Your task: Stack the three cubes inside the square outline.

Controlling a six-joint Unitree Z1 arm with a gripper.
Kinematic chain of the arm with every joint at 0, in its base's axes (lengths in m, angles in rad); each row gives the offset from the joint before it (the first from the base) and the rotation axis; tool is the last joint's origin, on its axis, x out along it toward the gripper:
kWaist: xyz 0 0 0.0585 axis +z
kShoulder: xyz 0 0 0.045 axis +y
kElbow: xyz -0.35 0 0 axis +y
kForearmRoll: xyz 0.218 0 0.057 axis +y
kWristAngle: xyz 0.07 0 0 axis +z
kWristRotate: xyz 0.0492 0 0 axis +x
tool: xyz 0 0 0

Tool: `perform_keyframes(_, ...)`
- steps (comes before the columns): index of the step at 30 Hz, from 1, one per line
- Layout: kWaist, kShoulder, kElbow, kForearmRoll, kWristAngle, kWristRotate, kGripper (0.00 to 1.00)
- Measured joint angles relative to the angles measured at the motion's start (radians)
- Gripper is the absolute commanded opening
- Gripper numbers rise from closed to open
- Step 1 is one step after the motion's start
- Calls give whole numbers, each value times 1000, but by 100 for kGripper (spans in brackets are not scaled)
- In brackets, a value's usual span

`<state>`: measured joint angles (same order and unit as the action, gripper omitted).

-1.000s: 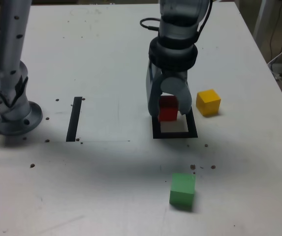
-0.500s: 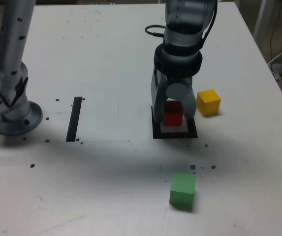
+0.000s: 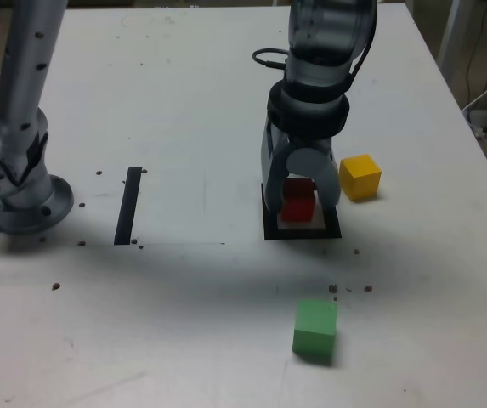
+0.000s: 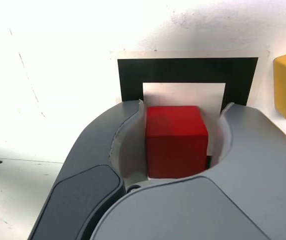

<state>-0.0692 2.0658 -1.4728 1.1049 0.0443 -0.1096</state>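
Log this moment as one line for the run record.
step: placing first block | pincer: open around red block | red block: down inside square outline | yellow block, green block: loose on table, outside outline

One cube (image 3: 298, 201) sits inside the square outline (image 3: 270, 229) — two others outside.

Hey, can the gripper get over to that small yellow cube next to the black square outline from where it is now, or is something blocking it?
Probably yes: the small yellow cube sits alone on the white table, beside the gripper, nothing between them.
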Motion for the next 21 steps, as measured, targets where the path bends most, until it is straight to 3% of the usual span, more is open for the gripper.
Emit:
perform_keyframes(12,0,-2,2,15,0,0,99)
perform_keyframes(21,0,-85,-64,121,10,-12,99)
